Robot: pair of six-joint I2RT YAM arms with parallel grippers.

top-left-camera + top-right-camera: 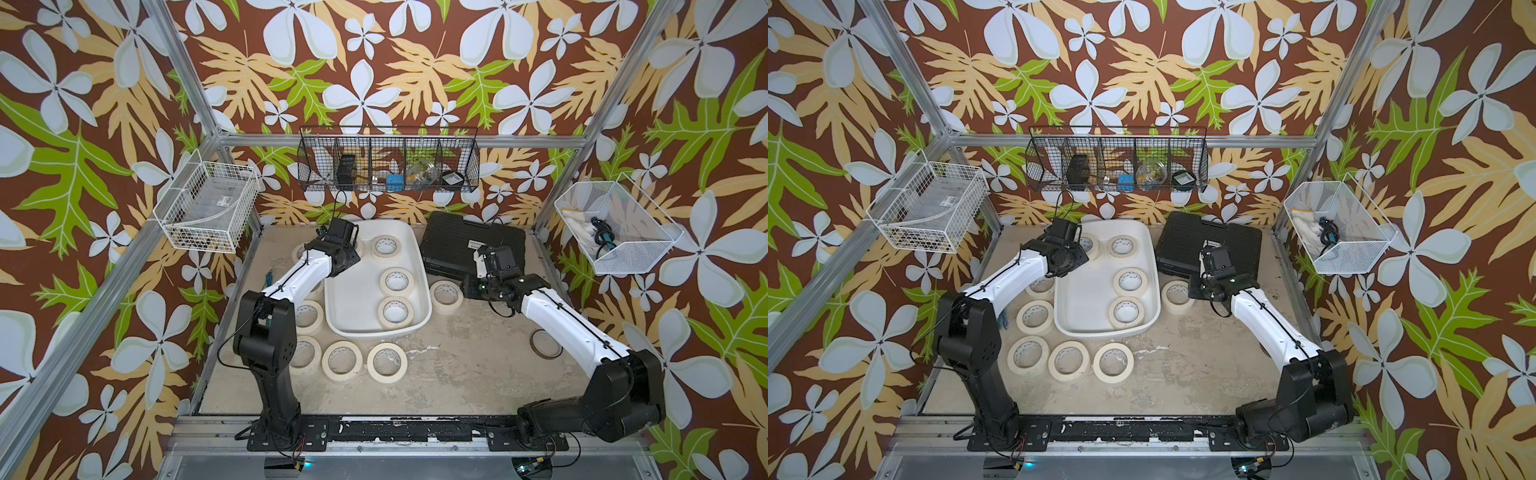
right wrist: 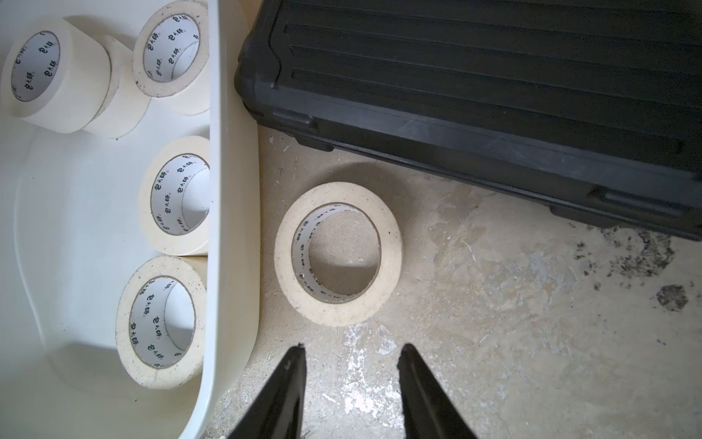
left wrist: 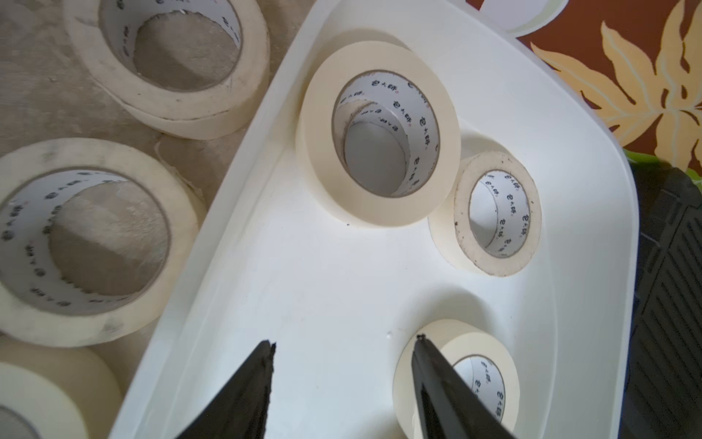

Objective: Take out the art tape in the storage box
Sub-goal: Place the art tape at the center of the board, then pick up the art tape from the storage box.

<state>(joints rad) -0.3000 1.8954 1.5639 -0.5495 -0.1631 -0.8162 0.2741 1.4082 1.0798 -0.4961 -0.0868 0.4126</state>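
Top views put me a little past halfway, by my reckoning. Seven rolls of art tape (image 2: pixel 283 254) lie flat on the table (image 1: pixel 457 374) outside the storage box (image 1: pixel 357 299). Six sit off its left side and front edge, two of them partly under my left arm. One sits on its right, between the box and the black hard case (image 1: pixel 453 232).

Left inside are three single rolls in a line along the box's right wall. There is also a pile in the far left corner, which the wrist views show as two rolls, the upper one sitting askew on the lower. So I count five to go and twelve in all. From above the arm covers most of that corner, so I hold the pile count loosely.

My left gripper (image 3: pixel 343 342) hangs inside the box above its bare floor, jaws apart with nothing between them. One finger crosses in front of a roll in the left wrist view, but I cannot tell whether it touches. My right gripper (image 2: pixel 349 349) is outside the box, over bare table near the lone right-hand roll, jaws parted and empty.

Other counts: one storage box, one black case, two white wire baskets (image 1: pixel 203 208) on the side walls and one black wire basket (image 1: pixel 388 162) on the back wall.
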